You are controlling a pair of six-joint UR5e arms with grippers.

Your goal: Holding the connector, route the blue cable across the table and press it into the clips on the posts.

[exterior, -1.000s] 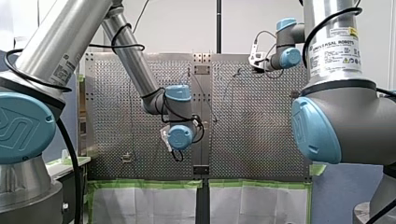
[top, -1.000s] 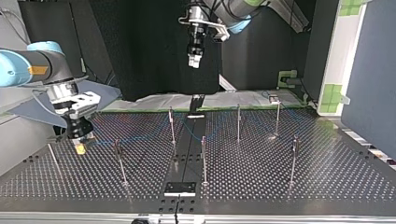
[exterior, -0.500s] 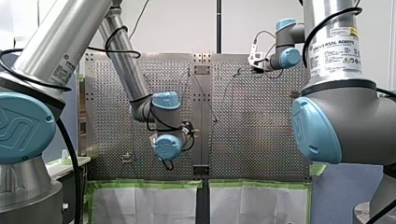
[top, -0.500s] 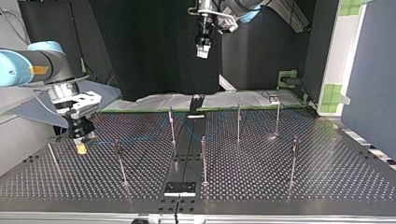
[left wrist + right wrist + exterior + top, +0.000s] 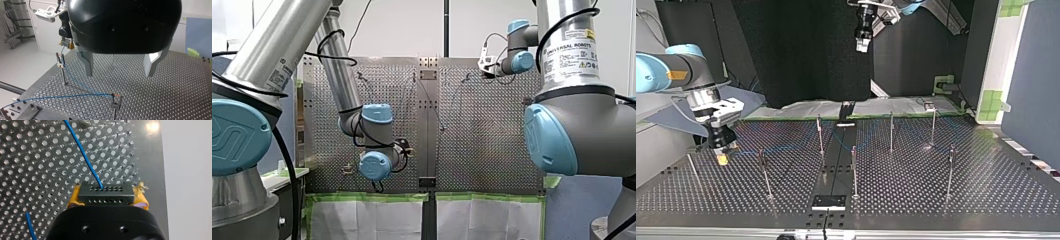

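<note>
Top view: my left gripper (image 5: 862, 46) hangs high over the dark holed metal table (image 5: 986, 190); my right gripper (image 5: 722, 152) sits low. Left wrist view: its metal fingers (image 5: 88, 63) spread wide apart, holding nothing, thin blue cable (image 5: 75, 80) under them. Right wrist view: yellow pads (image 5: 142, 201) squeeze the black plastic connector (image 5: 105, 193); cable runs ahead.

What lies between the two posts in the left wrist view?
In that view the blue cable runs from the far post to the near post, above bare table.
</note>
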